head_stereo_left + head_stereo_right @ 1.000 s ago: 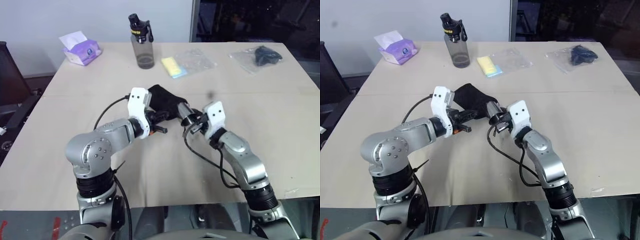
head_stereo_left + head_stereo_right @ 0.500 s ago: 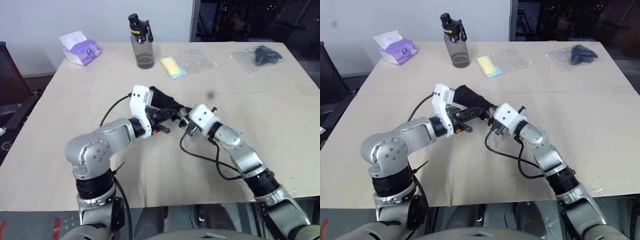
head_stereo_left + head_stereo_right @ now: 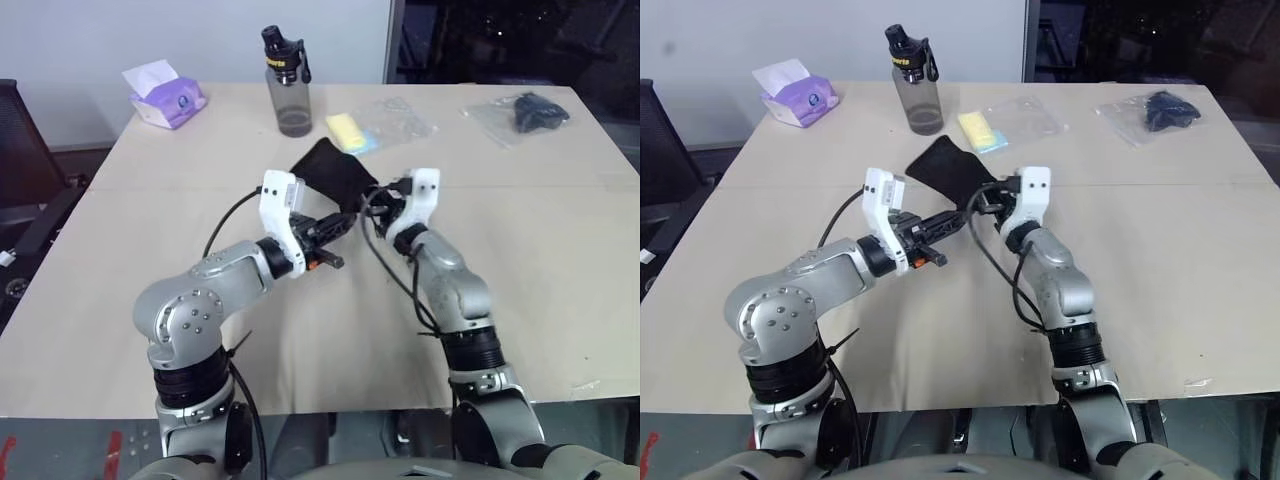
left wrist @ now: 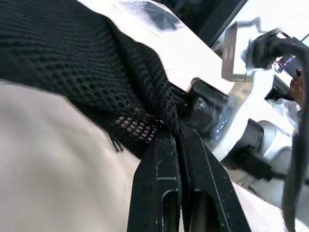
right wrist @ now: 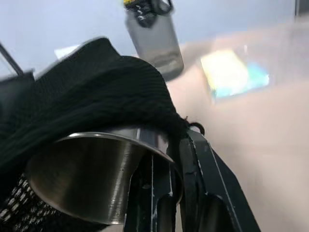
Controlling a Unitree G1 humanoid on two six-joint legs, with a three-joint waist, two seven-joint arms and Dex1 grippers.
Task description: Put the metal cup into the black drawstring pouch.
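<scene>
On the tan table (image 3: 520, 290), the black drawstring pouch (image 3: 330, 170) is lifted at mid-table, its mouth edge pinched between the fingers of the left gripper (image 3: 343, 222). The right gripper (image 3: 372, 203) is clamped on the rim of the metal cup (image 5: 91, 169), whose base is pushed partly under the pouch's fabric at its mouth.

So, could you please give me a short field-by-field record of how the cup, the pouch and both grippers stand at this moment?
metal cup: held by its rim, body partly inside the pouch mouth
black drawstring pouch: lifted at its mouth, fabric draped over the cup
left gripper: shut on the pouch's edge
right gripper: shut on the cup's rim
table: bears a grey bottle at its far side
</scene>
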